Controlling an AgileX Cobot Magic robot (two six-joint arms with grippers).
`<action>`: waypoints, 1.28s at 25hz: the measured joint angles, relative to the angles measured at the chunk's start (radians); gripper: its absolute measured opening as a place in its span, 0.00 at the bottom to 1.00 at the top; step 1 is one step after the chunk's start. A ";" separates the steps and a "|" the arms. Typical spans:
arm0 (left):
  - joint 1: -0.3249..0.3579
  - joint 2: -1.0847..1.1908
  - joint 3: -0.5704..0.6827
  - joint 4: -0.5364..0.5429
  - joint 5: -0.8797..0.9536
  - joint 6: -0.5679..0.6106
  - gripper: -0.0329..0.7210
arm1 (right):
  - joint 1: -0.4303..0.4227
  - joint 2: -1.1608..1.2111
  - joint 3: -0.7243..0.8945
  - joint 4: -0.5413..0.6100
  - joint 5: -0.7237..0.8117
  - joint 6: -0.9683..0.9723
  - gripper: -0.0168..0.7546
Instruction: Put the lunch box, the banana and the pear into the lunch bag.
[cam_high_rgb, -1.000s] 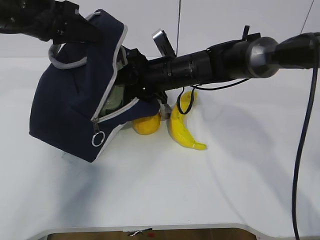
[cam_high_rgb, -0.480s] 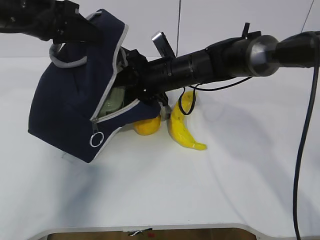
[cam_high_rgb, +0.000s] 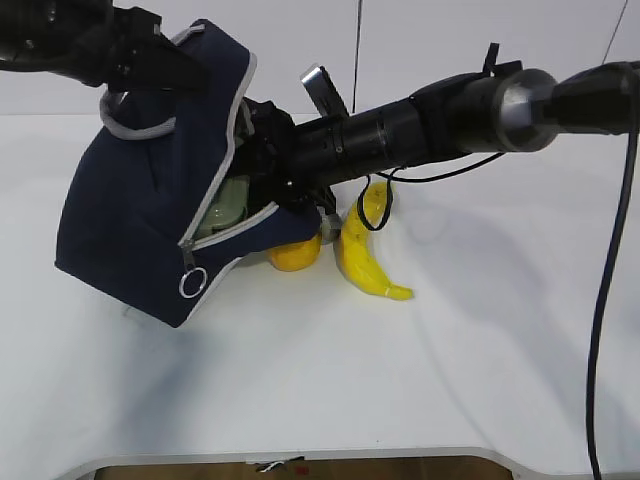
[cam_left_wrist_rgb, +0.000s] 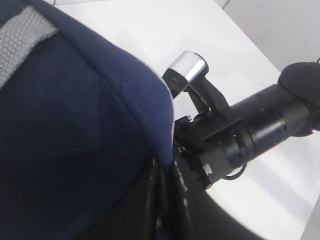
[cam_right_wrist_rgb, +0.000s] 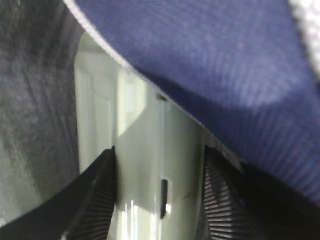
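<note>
One lunch bag (cam_high_rgb: 140, 220), one lunch box (cam_high_rgb: 228, 200), one banana (cam_high_rgb: 365, 255) and one pear (cam_high_rgb: 295, 252) are sitting on or over a white table (cam_high_rgb: 330, 380). Two black robot arms are reaching in, one from each side.

The navy bag is being held up at a tilt, with its open mouth facing about 3 o'clock. Its grey zipper is hanging open and one metal ring pull (cam_high_rgb: 191, 284) is dangling at the bag's 5 o'clock corner.

The left gripper (cam_high_rgb: 165, 62) is pinching the top edge of the bag at about 12 o'clock, with its fingers closed on the cloth. In the left wrist view the blue cloth is filling most of the picture, so the fingertips themselves are hidden.

The right gripper (cam_right_wrist_rgb: 157, 192) is reaching into the bag's mouth. Its two ribbed fingers (cam_right_wrist_rgb: 97, 195) are standing on both sides of the pale green box, touching it or very nearly; I cannot tell if they are squeezing it. The box is sitting inside the bag's opening, under the blue flap.

The pear is lying on the table just beside the bag, at its 4 o'clock, partly under the right arm. The banana is lying next to the pear, at the pear's 3 o'clock, with its pointed tip at about 5 o'clock. A black cable is looping down in front of the banana's top.
</note>
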 joint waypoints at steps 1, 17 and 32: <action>0.000 0.000 0.000 0.002 0.000 0.000 0.08 | 0.000 0.000 -0.002 -0.003 0.000 0.000 0.54; 0.000 0.000 0.000 0.011 0.000 0.000 0.08 | 0.001 -0.002 -0.005 -0.040 0.041 0.020 0.57; 0.000 0.000 0.000 0.017 0.002 0.000 0.08 | 0.001 -0.002 -0.005 -0.042 0.082 0.028 0.66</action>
